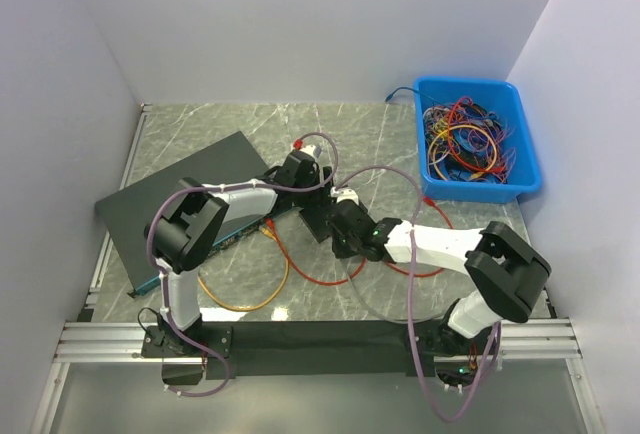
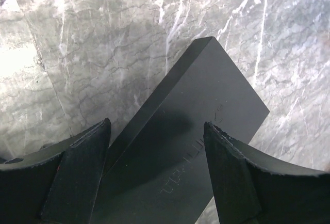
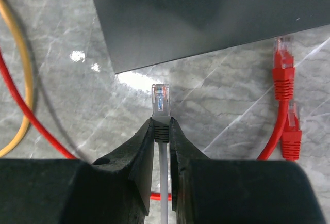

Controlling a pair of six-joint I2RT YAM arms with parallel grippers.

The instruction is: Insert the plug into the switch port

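My right gripper (image 3: 162, 126) is shut on the grey boot of a clear plug (image 3: 161, 99). The plug's tip points at the dark switch (image 3: 206, 17), a short gap away from its near edge. Its grey cable runs back between the fingers. No port shows on the switch in any view. In the top view the right gripper (image 1: 338, 216) sits by the right end of the switch (image 1: 245, 226). My left gripper (image 2: 157, 131) is open, its fingers (image 2: 82, 172) straddling the end of the switch (image 2: 196, 131). Whether they touch it I cannot tell. From above, the left gripper (image 1: 305, 169) is over that same end.
Two red plugs (image 3: 283, 69) lie right of my right gripper, with a red cable (image 1: 335, 276) and an orange cable (image 1: 270, 289) looping on the marble in front. A black mat (image 1: 175, 199) lies left of the switch. A blue bin (image 1: 530, 169) of cables stands at the back right.
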